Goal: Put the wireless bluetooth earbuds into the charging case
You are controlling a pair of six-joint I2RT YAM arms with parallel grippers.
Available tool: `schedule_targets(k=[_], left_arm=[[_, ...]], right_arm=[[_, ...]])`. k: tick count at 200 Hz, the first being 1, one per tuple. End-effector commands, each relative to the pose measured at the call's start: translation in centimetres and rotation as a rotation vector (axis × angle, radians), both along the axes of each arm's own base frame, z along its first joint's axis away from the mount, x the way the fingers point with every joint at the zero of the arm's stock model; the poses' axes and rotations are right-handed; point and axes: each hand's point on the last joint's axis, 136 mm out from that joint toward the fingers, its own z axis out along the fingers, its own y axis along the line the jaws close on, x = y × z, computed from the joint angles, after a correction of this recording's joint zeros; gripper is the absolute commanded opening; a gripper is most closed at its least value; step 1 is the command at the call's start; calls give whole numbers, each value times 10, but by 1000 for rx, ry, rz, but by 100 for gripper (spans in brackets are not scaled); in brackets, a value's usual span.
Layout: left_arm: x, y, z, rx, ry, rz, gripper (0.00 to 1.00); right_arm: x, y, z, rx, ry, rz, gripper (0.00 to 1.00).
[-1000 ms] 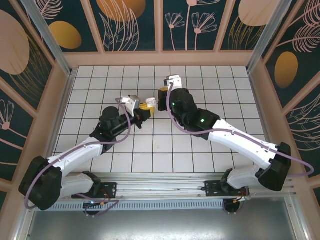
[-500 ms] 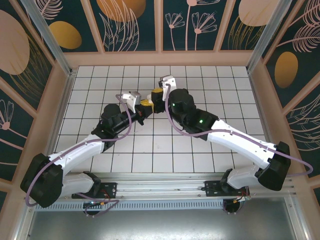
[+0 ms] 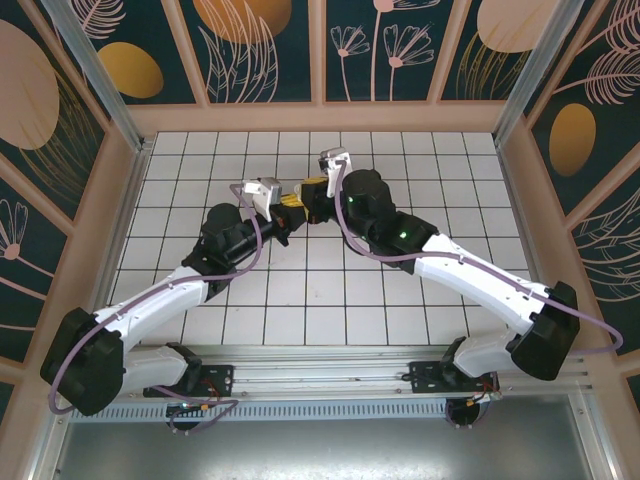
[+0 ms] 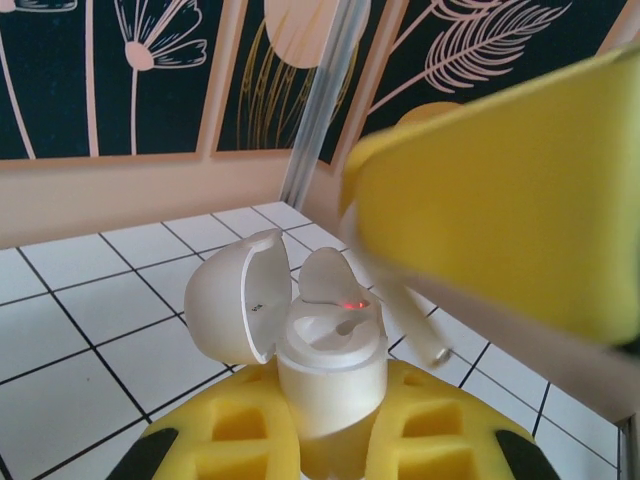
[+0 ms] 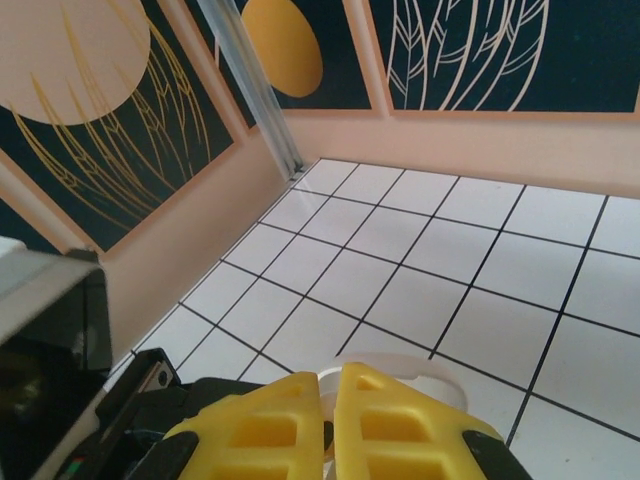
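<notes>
- Between the yellow ribbed fingers of your left gripper [image 4: 335,398], clamped tight, the small white plastic charging case [image 4: 330,360] stands upright. Its rounded hinged lid [image 4: 235,300] is swung open to the left, and a red light [image 4: 350,303] glows at the mouth.
- Just beside that mouth, on its right, hangs a white stemmed earbud [image 4: 425,335]. Its stem juts out from under a yellow finger of your right gripper [image 5: 328,385], whose jaws are pressed together, so I judge they are pinching the bud's head.
- Both grippers meet in mid-air over the white tiled floor [image 3: 400,170], arms reaching in from either side.
- You are lining this earbud up with its socket. It is not seated: the stem is tilted and outside the case. Whether the other socket is filled, I cannot tell.
- Next, bring the stem over the socket, straighten it, lower it gently, and release only once it sits. Hold the case steady meanwhile.
- A second ago the grippers stood apart. Your right one has since swung left and your left one has pushed away from the bases, closing the gap.
</notes>
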Motion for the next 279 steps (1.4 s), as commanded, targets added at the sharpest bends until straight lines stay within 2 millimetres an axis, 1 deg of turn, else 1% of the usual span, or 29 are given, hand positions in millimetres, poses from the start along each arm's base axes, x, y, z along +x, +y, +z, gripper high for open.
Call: schedule_targets(k=[1, 28, 94, 124, 178, 234, 279], left_arm=[[0, -3, 13, -22, -3, 2, 0], [-1, -3, 14, -21, -1, -2, 0], [-4, -4, 14, -23, -5, -12, 0], [-6, -5, 18, -37, -5, -22, 0], [-11, -5, 25, -55, -10, -39, 0], [-13, -5, 34, -69, -19, -48, 0], [-12, -6, 36, -79, -10, -52, 0]], right_arm=[[0, 6, -1, -6, -3, 29, 7], [3, 5, -4, -21, -15, 22, 7], [9, 2, 6, -32, -73, -2, 7], [13, -1, 13, -37, -118, -9, 7], [20, -4, 15, -53, -163, -2, 7], [16, 3, 2, -72, -173, 50, 7], [8, 4, -2, -76, -194, 86, 7]])
